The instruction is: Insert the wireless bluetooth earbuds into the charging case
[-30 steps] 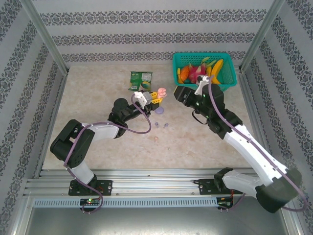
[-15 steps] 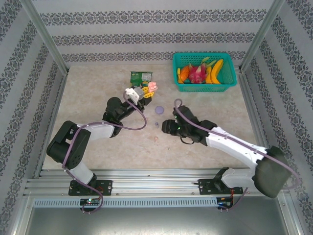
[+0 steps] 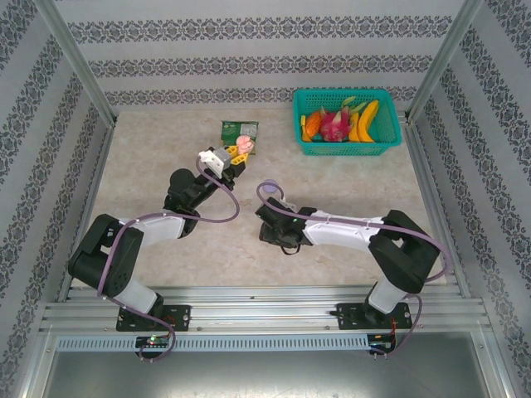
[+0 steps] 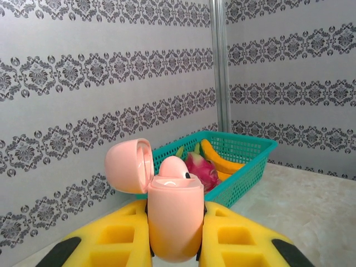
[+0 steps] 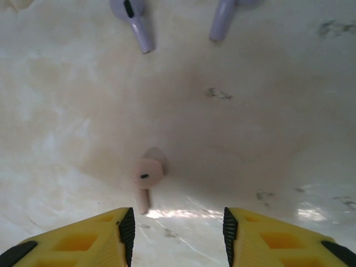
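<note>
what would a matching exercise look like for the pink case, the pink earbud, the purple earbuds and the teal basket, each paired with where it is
Column A
1. pink charging case
2. pink earbud
3. purple earbuds
4. teal basket

Column B
a. holds fruit at the far right of the table
b. lies on the table just ahead of the open right gripper
c. clamped in the left gripper, lid open
d. lie on the table beyond the pink earbud

Pairs: 1-c, 2-b, 3-d, 4-a

Left hand (image 4: 175, 222) clamps open pink charging case (image 4: 173, 203), teal basket (image 4: 248, 171) behind
</note>
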